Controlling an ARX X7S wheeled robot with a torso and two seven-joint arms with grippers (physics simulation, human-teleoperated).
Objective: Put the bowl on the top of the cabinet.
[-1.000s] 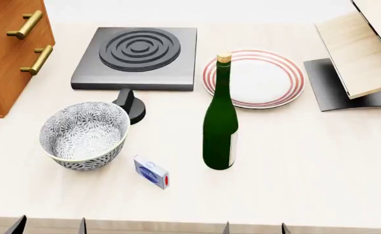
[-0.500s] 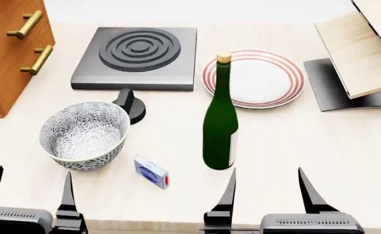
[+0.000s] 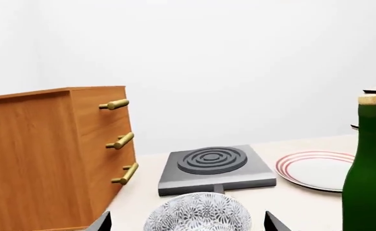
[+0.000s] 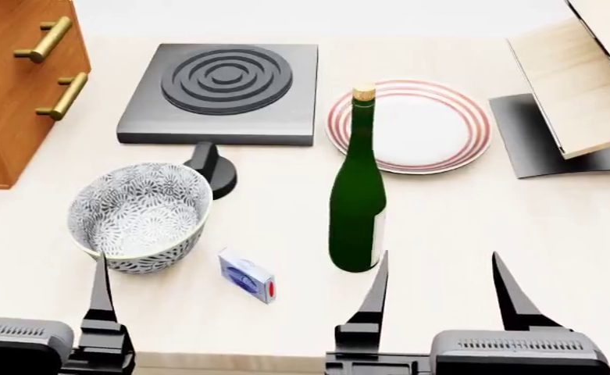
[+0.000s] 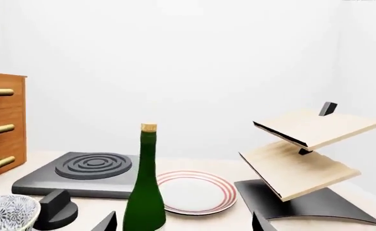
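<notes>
One deep ceramic bowl (image 4: 140,216), white with grey floral print, holds nothing and stands upright at 9 o'clock of the tabletop (image 4: 492,226). My left gripper (image 4: 36,289) and right gripper (image 4: 440,291), jaws spread, hover at 6 o'clock. One wood-grain cabinet (image 4: 13,86) sits at 10 o'clock. Also: one green glass bottle (image 4: 358,205), one red-ringed plate (image 4: 414,125), one black hotplate (image 4: 221,92).

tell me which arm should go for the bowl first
Probably the left. Its open pincer sits right in front of the bowl, cabinet on that side. The right pincer is in front of the green bottle.
</notes>
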